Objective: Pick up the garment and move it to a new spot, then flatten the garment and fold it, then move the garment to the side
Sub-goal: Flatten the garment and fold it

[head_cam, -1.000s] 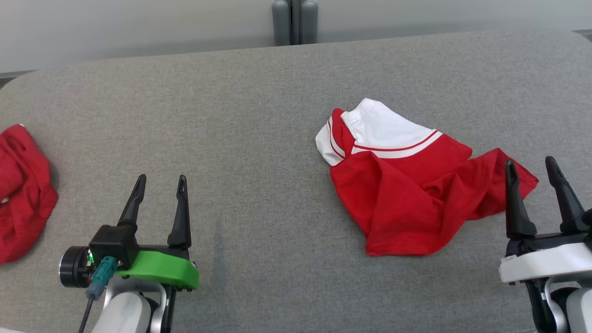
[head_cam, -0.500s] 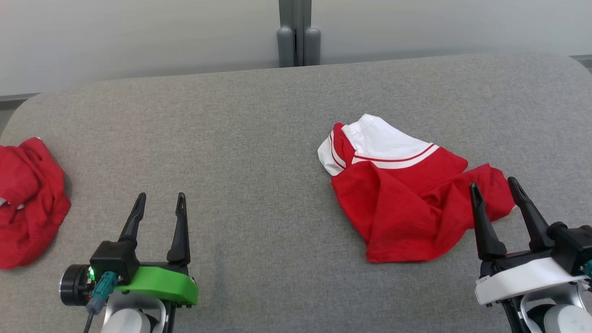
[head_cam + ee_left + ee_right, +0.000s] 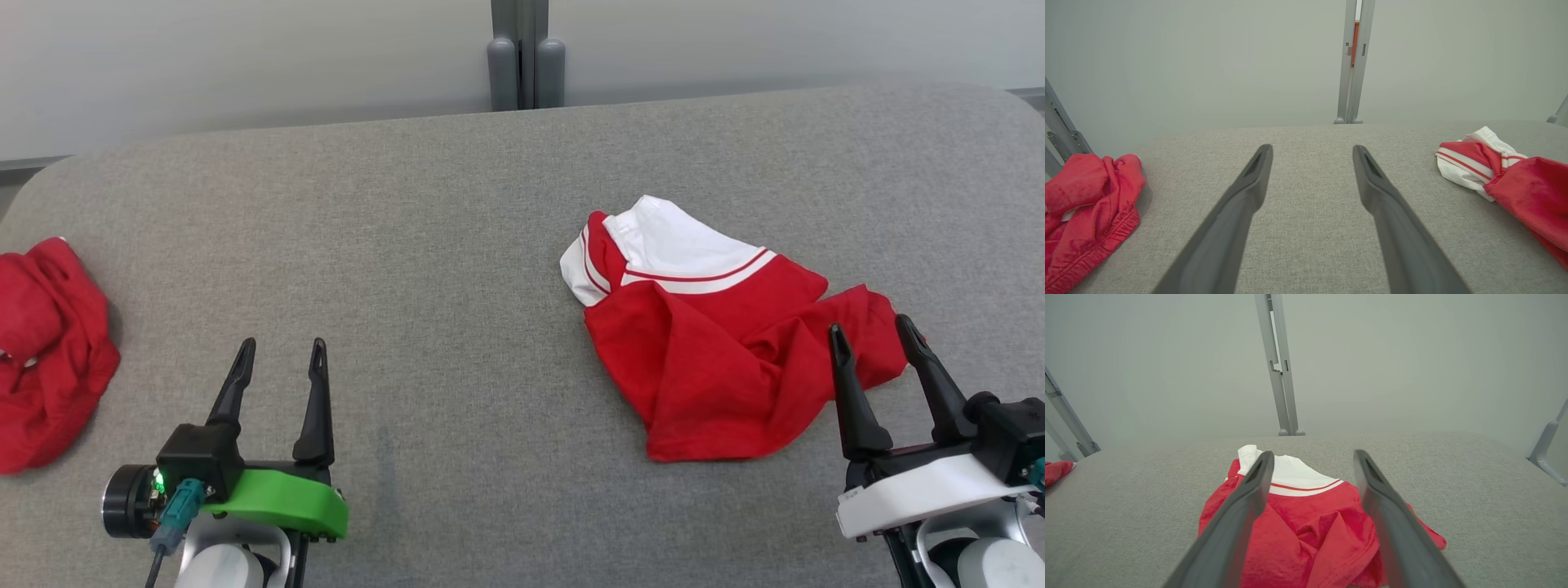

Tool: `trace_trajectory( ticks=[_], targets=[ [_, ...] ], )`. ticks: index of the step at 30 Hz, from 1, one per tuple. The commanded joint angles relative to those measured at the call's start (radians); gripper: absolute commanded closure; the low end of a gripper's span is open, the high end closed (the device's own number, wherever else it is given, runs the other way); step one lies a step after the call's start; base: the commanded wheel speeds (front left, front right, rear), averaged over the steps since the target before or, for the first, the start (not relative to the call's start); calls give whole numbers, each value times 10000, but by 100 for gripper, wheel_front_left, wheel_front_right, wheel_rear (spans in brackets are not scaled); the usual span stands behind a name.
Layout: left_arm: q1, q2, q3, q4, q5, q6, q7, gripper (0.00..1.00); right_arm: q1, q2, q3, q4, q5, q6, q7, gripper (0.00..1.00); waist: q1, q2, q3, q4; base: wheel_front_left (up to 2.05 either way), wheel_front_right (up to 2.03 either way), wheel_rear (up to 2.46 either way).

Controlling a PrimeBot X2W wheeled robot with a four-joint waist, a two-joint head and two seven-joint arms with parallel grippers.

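Left fingers (image 3: 314, 392) apart, holding nothing, over bare grey surface (image 3: 457, 245). Right fingers (image 3: 849, 392) apart too, also empty. Garment (image 3: 718, 359), red with a white striped band, lies crumpled on the surface straight ahead of the right fingers; its red edge runs behind their tips, contact can't tell. White end points away from them. Second red garment (image 3: 49, 351) bunched well to the left of the left fingers, at the surface edge.

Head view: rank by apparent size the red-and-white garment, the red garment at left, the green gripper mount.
1. red-and-white garment
2. red garment, cut off at frame edge
3. green gripper mount, nearer the camera
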Motion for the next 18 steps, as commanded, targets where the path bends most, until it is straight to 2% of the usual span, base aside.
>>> trace_trajectory(
  ticks=[1,6,9,18],
  targets=[
    [-59,76,-24,-45,-45,20,13,0,-64,4,61,50,8,5,54,0,0,0,36,1,0,0,0],
    [-258,73,-83,-98,8,24,16,0,-197,-170,510,351,66,5,195,0,0,0,245,67,0,0,0],
    [-417,37,-142,-120,72,-1,8,0,-257,-271,1277,794,153,5,303,0,0,0,441,154,0,0,0],
    [-866,-154,-366,16,173,-111,-40,0,-1132,-277,3561,3317,543,3,56,0,0,0,965,477,0,0,0]
  ],
)
